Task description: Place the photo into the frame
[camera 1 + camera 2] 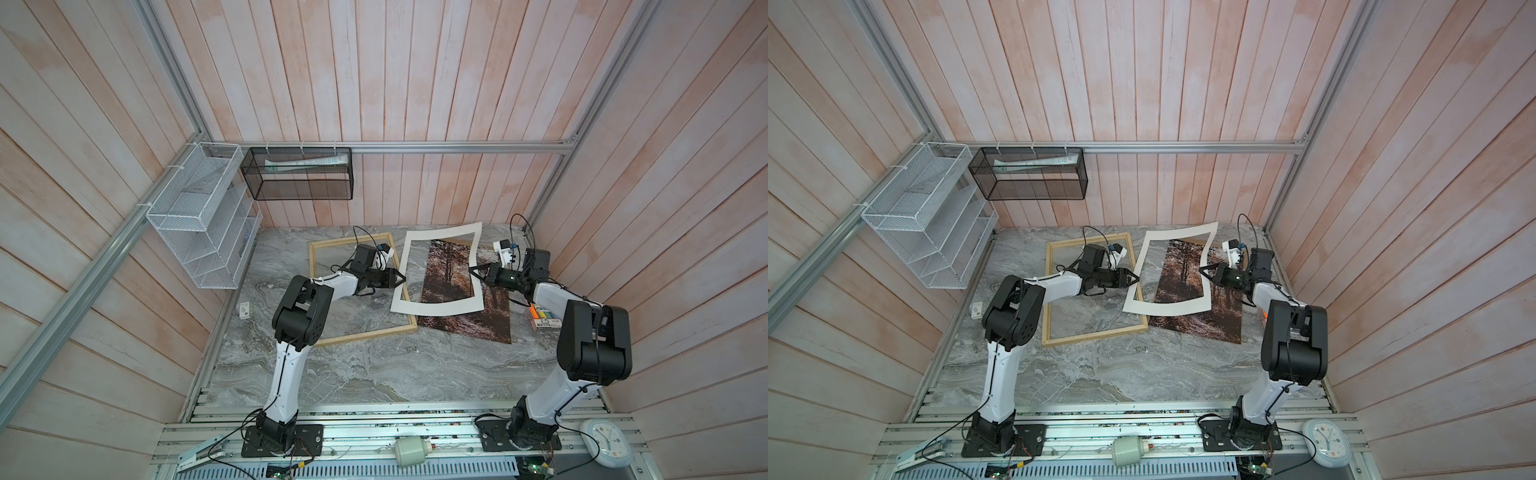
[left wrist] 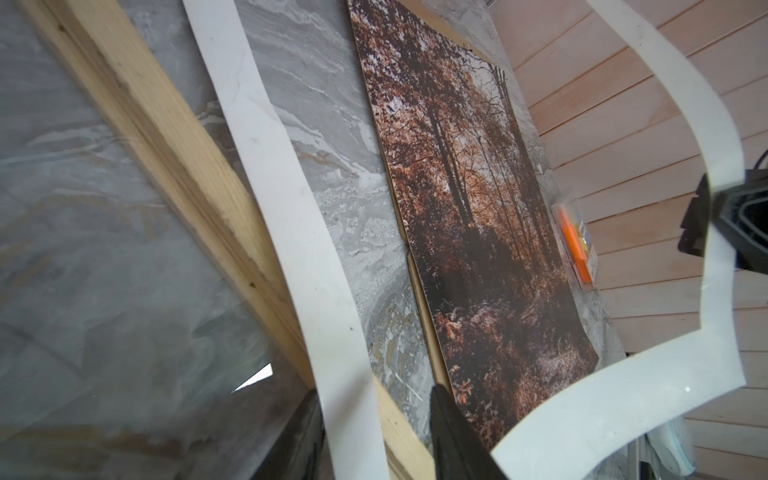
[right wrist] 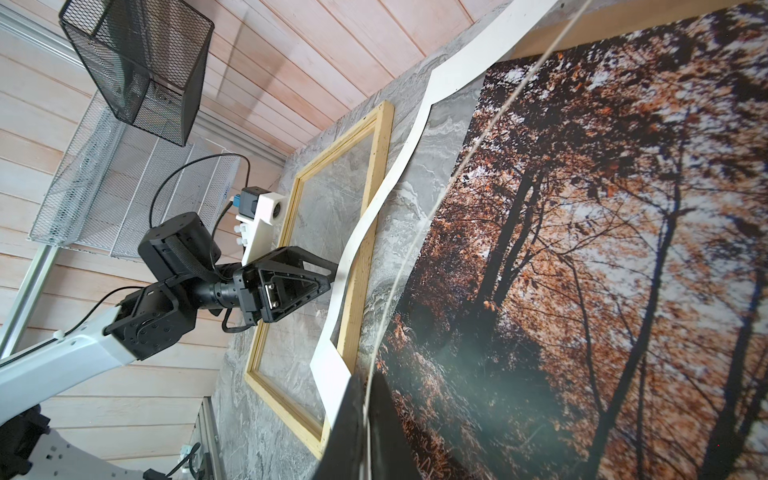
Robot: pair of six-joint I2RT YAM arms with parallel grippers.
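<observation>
The photo point(image 1: 469, 324) point(image 1: 1200, 322) point(image 2: 469, 208) point(image 3: 602, 249), an autumn forest print, lies flat on the marble table at the right. The pale wooden frame point(image 1: 365, 336) point(image 1: 1096, 336) point(image 2: 166, 137) point(image 3: 284, 409) lies to its left. A white mat point(image 1: 436, 307) point(image 1: 1167, 308) point(image 2: 291, 232) point(image 3: 453, 62) hangs bent above both. My right gripper point(image 1: 471, 271) point(image 1: 1202, 271) point(image 3: 365, 376) is shut on the mat's right strip. My left gripper point(image 1: 402, 278) point(image 1: 1136, 277) point(image 2: 374, 392) point(image 3: 334, 274) is open, with the mat's left strip between its fingers.
A pack of orange markers point(image 1: 544, 320) point(image 2: 575, 245) lies by the right wall. A white wire rack point(image 1: 199, 232) and a black mesh basket point(image 1: 299, 174) hang at the back left. A small white tag point(image 1: 244, 309) lies near the left edge.
</observation>
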